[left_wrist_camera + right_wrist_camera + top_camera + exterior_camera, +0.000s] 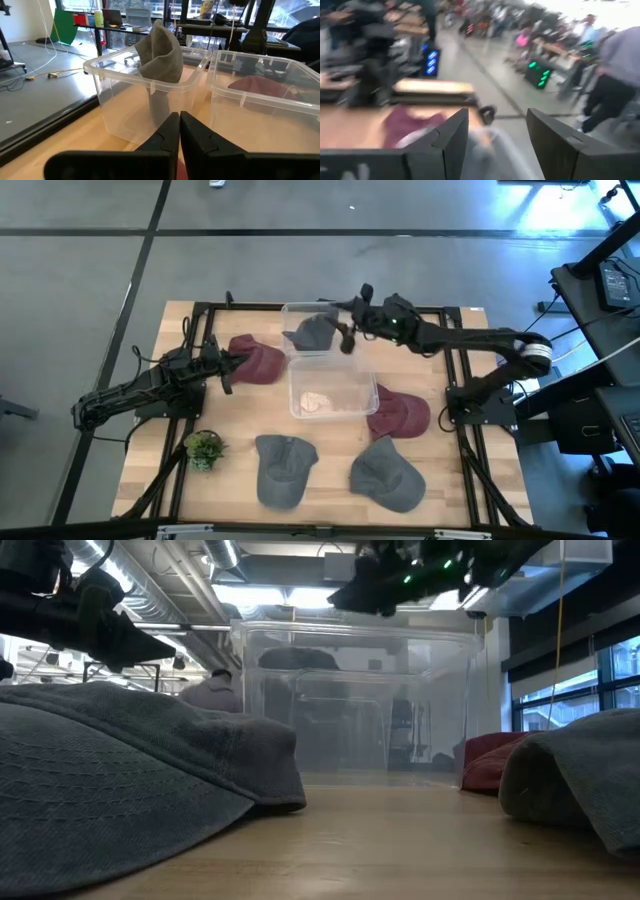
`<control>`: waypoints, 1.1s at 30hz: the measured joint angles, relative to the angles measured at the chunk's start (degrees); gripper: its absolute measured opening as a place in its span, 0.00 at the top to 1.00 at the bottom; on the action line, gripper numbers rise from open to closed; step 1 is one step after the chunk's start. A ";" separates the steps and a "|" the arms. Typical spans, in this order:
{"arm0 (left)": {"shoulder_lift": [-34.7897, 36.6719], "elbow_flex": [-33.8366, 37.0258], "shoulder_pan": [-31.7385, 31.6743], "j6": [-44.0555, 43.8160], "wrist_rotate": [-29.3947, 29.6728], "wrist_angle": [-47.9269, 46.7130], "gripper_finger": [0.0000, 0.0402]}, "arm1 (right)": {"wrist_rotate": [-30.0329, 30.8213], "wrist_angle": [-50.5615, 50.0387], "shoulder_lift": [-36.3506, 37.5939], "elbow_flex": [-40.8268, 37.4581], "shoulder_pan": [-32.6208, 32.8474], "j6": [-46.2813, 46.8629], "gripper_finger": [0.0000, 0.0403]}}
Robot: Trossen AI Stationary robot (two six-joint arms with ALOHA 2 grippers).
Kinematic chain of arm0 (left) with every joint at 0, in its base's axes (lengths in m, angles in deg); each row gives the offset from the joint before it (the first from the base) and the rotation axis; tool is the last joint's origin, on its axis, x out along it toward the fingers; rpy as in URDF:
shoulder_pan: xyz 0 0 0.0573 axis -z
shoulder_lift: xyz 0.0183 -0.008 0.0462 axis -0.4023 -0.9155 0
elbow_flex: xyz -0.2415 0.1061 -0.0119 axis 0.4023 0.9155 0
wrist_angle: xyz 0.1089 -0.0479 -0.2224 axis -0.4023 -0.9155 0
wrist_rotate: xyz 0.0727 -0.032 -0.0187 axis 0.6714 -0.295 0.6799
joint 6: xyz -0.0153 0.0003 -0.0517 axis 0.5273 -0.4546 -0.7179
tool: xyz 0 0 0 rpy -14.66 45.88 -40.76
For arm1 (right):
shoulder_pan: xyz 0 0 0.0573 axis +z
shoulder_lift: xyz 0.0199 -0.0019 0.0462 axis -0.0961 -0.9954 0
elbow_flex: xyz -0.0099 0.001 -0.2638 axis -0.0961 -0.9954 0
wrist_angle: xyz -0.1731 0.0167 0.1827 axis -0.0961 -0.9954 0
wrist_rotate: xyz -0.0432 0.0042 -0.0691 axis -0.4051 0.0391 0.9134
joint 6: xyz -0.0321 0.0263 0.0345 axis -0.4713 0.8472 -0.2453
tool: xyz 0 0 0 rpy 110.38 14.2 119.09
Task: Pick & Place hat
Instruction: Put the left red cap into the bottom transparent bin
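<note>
Right gripper (345, 338) up over the far bin (292, 312), fingers spread, nothing between them. Grey hat (312, 333) inside that bin, top sticking up above the rim. Bin walls keep it from sliding back onto the table. Left gripper (228, 366) well above the maroon hat (258, 361), fingers pressed together; pinching no fabric. Near bin (297, 375) just beside: a careless lift could catch its wall and shove it.
</note>
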 joint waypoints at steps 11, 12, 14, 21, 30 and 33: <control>0.00 0.00 0.00 0.00 0.70 0.46 0.97 | -10.01 -22.38 17.32 -7.20 6.48 8.15 0.50; 0.00 0.00 0.00 0.00 0.89 0.67 0.97 | -9.84 -20.76 19.02 -9.56 6.75 9.10 0.50; 0.00 0.00 0.00 0.00 1.01 0.75 0.97 | -7.91 -18.01 22.89 -14.50 7.41 10.63 0.50; 0.00 0.00 0.00 -0.14 0.60 0.72 0.96 | 1.80 -14.78 35.31 -28.68 11.33 12.18 0.50; 0.00 0.00 0.00 -2.40 0.63 0.72 0.87 | 3.33 -9.34 44.77 -38.45 12.50 9.69 0.50; 0.00 0.00 0.02 -2.53 1.93 0.72 0.79 | 5.62 -9.45 46.38 -39.89 12.44 8.98 0.50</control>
